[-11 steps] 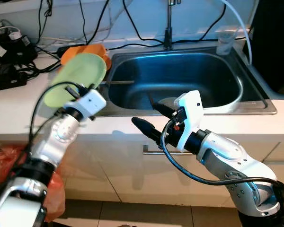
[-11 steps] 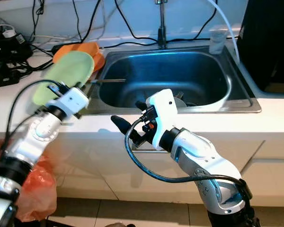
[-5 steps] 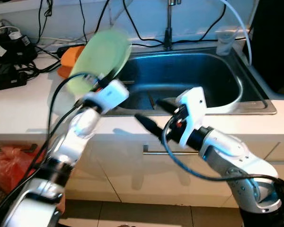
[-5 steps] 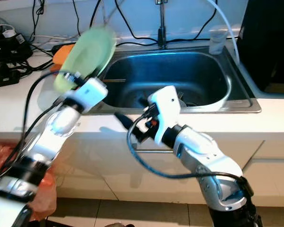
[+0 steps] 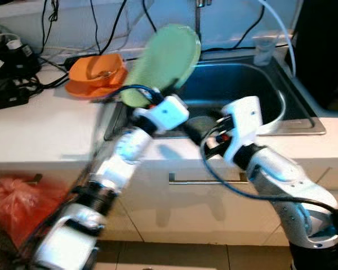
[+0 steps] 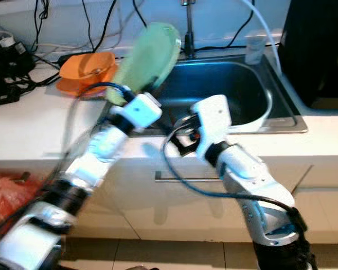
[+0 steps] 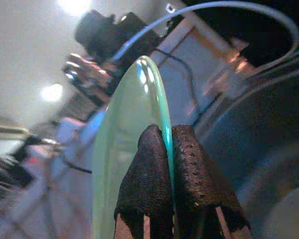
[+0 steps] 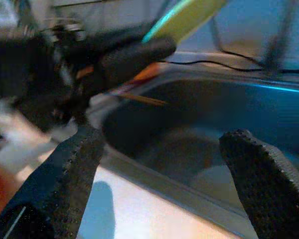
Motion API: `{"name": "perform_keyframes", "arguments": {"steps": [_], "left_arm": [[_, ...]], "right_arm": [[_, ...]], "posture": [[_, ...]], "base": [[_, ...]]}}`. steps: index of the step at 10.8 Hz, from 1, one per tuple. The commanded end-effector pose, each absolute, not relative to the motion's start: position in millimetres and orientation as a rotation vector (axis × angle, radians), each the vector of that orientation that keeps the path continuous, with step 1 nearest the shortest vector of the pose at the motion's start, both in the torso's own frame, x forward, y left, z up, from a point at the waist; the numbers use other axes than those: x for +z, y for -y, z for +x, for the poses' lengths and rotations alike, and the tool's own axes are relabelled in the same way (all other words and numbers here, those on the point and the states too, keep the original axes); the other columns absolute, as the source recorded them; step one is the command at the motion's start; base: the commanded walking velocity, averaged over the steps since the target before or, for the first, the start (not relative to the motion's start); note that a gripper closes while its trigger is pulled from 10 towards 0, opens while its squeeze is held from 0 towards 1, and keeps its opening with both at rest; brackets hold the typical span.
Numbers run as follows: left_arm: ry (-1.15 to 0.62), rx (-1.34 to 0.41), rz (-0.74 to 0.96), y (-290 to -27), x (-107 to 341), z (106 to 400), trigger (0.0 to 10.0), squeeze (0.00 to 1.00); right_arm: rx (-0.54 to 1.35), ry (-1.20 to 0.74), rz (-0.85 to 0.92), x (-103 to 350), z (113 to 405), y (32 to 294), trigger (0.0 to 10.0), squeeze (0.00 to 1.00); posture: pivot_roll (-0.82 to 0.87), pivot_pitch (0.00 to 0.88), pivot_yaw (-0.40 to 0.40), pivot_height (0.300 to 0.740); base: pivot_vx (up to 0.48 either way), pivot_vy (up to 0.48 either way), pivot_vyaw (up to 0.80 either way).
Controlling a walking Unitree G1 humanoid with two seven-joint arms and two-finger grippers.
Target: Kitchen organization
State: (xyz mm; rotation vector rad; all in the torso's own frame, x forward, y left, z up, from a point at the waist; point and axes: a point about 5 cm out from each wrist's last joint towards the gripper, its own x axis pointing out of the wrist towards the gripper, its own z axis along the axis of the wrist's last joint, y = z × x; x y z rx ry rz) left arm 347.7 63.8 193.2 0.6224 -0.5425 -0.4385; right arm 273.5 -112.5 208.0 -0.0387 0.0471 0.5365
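The left hand [image 7: 162, 172] is pinching the rim of a green plate [image 5: 163, 64] between its two black fingers [image 7: 148, 184], pressed tight on each side. It is holding the plate up on its edge in the air, over the left edge of the sink [image 5: 304, 115]. The right hand [image 8: 159, 174] is hanging with its fingers spread wide and nothing between them, by the front edge of the sink. Down in the sink some pale dish is lying at the bottom, too blurry to name. An orange bowl [image 5: 96, 73] is sitting on the counter [image 5: 39, 129] by the sink's back left corner, near a bunch of black cables [image 5: 11, 62]

The robot is probably carrying the plate to a new spot, maybe into the sink. Next it needs to lower the plate slowly and let go only when it is resting on something
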Motion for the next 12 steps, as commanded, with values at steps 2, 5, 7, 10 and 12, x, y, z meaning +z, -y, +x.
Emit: {"name": "perform_keyframes", "arguments": {"steps": [2,5,7,10,12], "left_arm": [[0.563,-0.460,0.594,-59,199,351,0.0,0.00],[0.576,-0.485,0.590,-45,197,351,0.0,0.00],[0.526,-0.505,0.581,-41,194,359,0.0,0.00],[0.334,-0.498,0.564,-41,186,379,0.0,0.00],[0.178,-0.437,0.538,-60,174,390,0.0,0.00]], "right_arm": [[0.487,-0.054,-0.046,208,269,120,10.0,0.00],[0.487,-0.056,-0.058,211,268,123,10.0,0.00],[0.487,-0.054,-0.060,212,266,123,10.0,0.00],[0.477,-0.054,-0.055,212,262,123,10.0,0.00],[0.531,-0.076,-0.025,211,256,116,10.0,0.00]], "posture": [[-0.21,0.000,0.160,0.740],[-0.22,0.000,0.153,0.740],[-0.23,0.000,0.156,0.740],[-0.25,0.000,0.173,0.740],[-0.25,0.000,0.173,0.740]], "base": [[0.000,0.000,-0.59],[0.000,0.000,0.00],[0.000,0.000,0.00],[0.000,0.000,0.00],[0.000,0.000,0.00]]}}
